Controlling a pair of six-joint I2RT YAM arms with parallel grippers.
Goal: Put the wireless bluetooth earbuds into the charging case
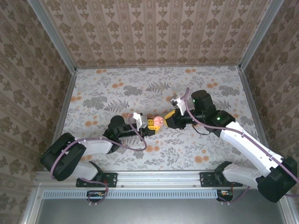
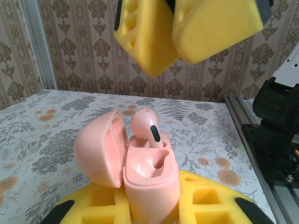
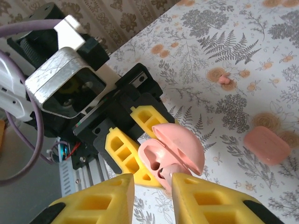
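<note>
Grey-and-orange floral cloth covers the table (image 1: 215, 93), which is walled by damask paper. At mid-table, toward the near edge, the left gripper (image 1: 152, 124) is clamped on the charging case (image 2: 150, 186), whose lid is hinged open to one side. One earbud (image 2: 147, 128) stands in its socket, riding high and tilted; the neighbouring socket is empty. Just above it hovers the right gripper (image 3: 153, 198), jaws narrowly parted and holding nothing. Farther out on the cloth lie a small pink piece (image 3: 227, 80), probably the second earbud, and a pink rounded block (image 3: 266, 144) of unclear identity. Risks: an off-axis press could tip the standing earbud out or shift the case in its grip, and the loose piece resembles the printed blossoms. No writing is legible.
</note>
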